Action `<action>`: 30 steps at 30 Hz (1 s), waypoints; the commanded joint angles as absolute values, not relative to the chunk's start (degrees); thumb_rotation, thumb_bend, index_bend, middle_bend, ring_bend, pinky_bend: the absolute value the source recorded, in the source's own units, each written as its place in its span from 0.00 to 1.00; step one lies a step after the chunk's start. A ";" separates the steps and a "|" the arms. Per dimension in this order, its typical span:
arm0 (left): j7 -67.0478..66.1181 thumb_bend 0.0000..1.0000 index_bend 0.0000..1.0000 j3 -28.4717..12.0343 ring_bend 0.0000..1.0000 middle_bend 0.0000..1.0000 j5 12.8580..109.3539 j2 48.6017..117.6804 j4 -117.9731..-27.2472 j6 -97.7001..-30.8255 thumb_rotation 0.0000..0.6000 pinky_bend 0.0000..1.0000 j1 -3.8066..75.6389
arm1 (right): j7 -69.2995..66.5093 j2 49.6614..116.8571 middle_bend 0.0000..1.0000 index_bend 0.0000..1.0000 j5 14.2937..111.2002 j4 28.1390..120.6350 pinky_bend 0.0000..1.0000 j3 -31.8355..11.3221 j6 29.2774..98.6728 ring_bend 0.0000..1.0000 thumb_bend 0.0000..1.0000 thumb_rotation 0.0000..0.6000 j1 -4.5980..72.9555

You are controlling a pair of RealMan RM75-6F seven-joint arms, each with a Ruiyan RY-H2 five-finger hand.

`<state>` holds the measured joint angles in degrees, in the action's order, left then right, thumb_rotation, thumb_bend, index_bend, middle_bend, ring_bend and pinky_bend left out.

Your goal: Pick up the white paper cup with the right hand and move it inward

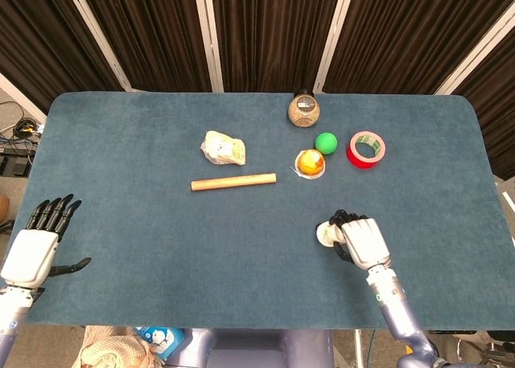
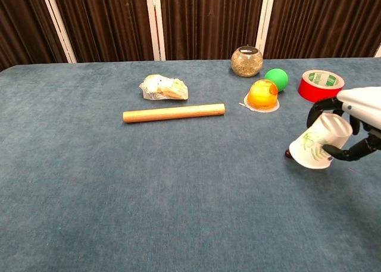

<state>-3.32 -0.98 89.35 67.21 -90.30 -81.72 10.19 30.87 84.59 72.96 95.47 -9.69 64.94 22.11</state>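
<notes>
My right hand [image 1: 360,240] [image 2: 352,129] grips the white paper cup [image 2: 318,142] [image 1: 327,233], which has a faint green print. The cup is tilted, its mouth facing left and toward me, and it hangs just above the blue table [image 2: 149,183] at the right middle. A small dark bead [image 2: 288,155] peeks out from behind the cup's lower rim. My left hand [image 1: 36,245] rests at the near left edge of the table with fingers spread, holding nothing; the chest view does not show it.
Farther back stand a red tape roll [image 2: 321,85], a green ball [image 2: 276,79], an orange jelly cup [image 2: 262,96] and a round jar [image 2: 246,61]. A wooden rod [image 2: 174,112] and a crumpled wrapper [image 2: 163,87] lie left of centre.
</notes>
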 commanded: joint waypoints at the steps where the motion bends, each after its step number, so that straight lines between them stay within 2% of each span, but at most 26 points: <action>1: -3.24 0.00 0.00 -0.97 0.00 0.00 89.36 67.14 -90.45 -81.84 1.00 0.00 10.12 | 30.80 86.10 0.30 0.41 72.18 94.16 0.48 -10.15 64.86 0.39 0.42 1.00 22.97; 11: -3.05 0.00 0.00 -0.90 0.00 0.00 88.91 66.96 -90.90 -81.30 1.00 0.00 10.22 | 30.32 89.84 0.30 0.40 71.31 91.20 0.48 -10.09 65.25 0.39 0.42 1.00 24.86; 13: -3.03 0.00 0.00 -0.87 0.00 0.00 88.87 66.91 -91.01 -81.26 1.00 0.00 10.21 | 30.55 90.56 0.30 0.38 71.17 90.36 0.45 -10.07 65.19 0.38 0.42 1.00 25.34; 15: -2.97 0.00 0.00 -0.84 0.00 0.00 88.81 66.86 -91.11 -81.21 1.00 0.00 10.20 | 31.59 90.85 0.25 0.26 70.80 89.99 0.36 -9.78 64.81 0.30 0.42 1.00 25.83; 17: -2.95 0.00 0.00 -0.86 0.00 0.00 88.74 66.84 -91.12 -81.14 1.00 0.00 10.23 | 34.35 90.39 0.13 0.06 69.85 90.40 0.23 -9.18 64.13 0.14 0.42 1.00 26.32; 18: -2.91 0.00 0.00 -0.88 0.00 0.00 88.71 66.83 -91.13 -81.10 1.00 0.00 10.25 | 35.78 90.15 0.07 0.01 69.44 90.80 0.18 -8.91 63.99 0.08 0.42 1.00 26.54; 21: -2.83 0.00 0.00 -0.85 0.00 0.00 88.73 66.80 -91.18 -81.13 1.00 0.00 10.23 | 39.20 89.74 0.00 0.00 68.38 91.77 0.11 -8.33 64.23 0.00 0.42 1.00 26.88; 25: -2.77 0.00 0.00 -0.81 0.00 0.00 88.75 66.77 -91.32 -81.36 1.00 0.00 10.09 | 43.19 88.94 0.00 0.00 65.55 94.43 0.09 -7.84 65.25 0.00 0.42 1.00 26.71; 30: -2.85 0.00 0.00 -0.87 0.00 0.00 88.68 66.82 -91.28 -81.68 1.00 0.00 9.93 | 43.37 85.09 0.00 0.00 66.84 99.07 0.09 -6.72 68.42 0.00 0.42 1.00 25.23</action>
